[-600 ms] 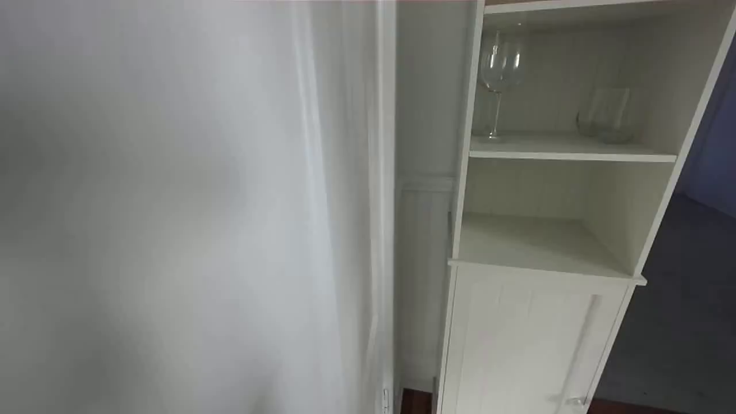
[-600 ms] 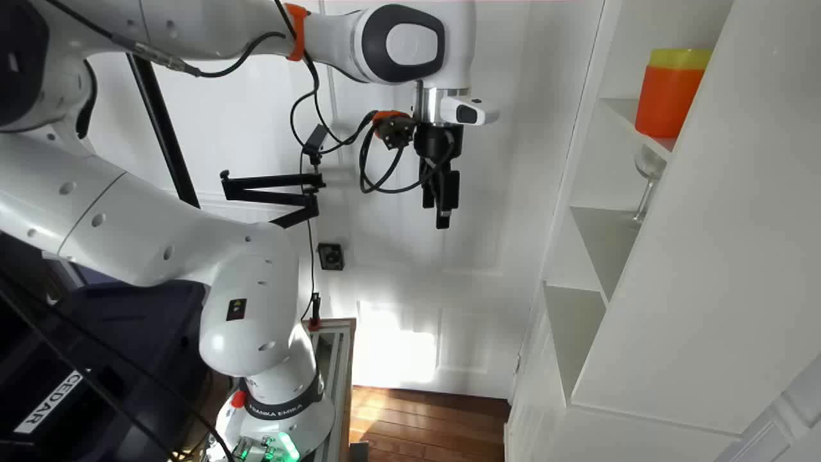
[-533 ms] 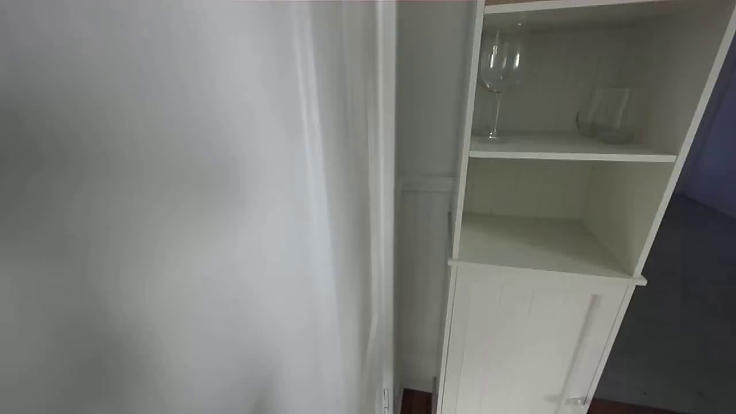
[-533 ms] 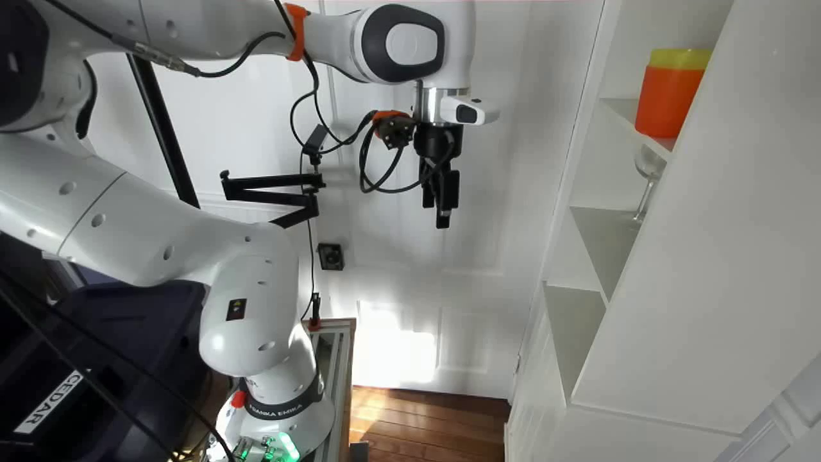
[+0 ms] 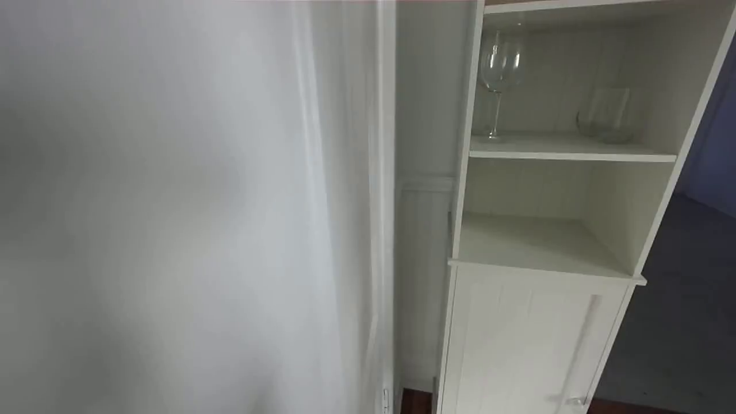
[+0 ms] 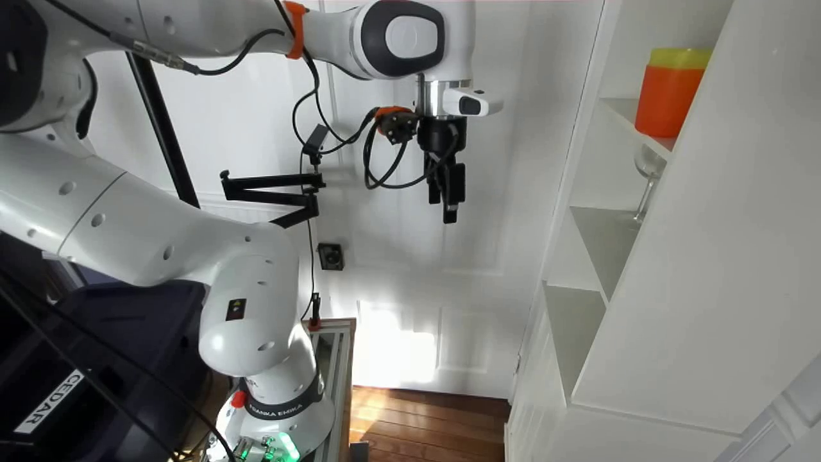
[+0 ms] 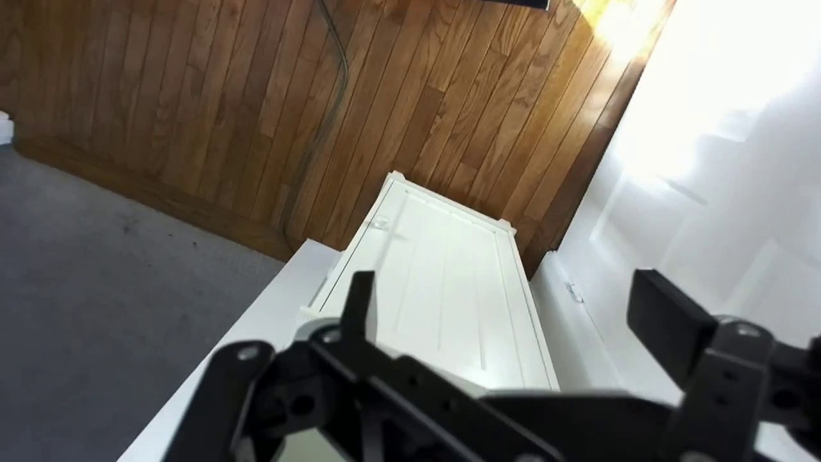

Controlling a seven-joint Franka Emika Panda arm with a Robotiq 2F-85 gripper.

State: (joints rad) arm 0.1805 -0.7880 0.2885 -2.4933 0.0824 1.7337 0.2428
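My gripper hangs pointing down from the arm in an exterior view, in the air in front of a white door. In the wrist view its jaws stand wide apart with nothing between them. It touches nothing that I can see. A white shelf cabinet stands to its right in that exterior view. An orange container with a yellow upper part is on a high shelf. A wine glass stands on the shelf below; it also shows in an exterior view, with clear glassware to its right.
The cabinet's lower door has a small knob. A lower open shelf sits above it. The white door is behind the arm. A black folding bracket and loose cables are near the arm. Wooden floor is below.
In the exterior view with the arm, my gripper and wrist have moved slightly up and to the right. The cabinet and the things on it have not moved.
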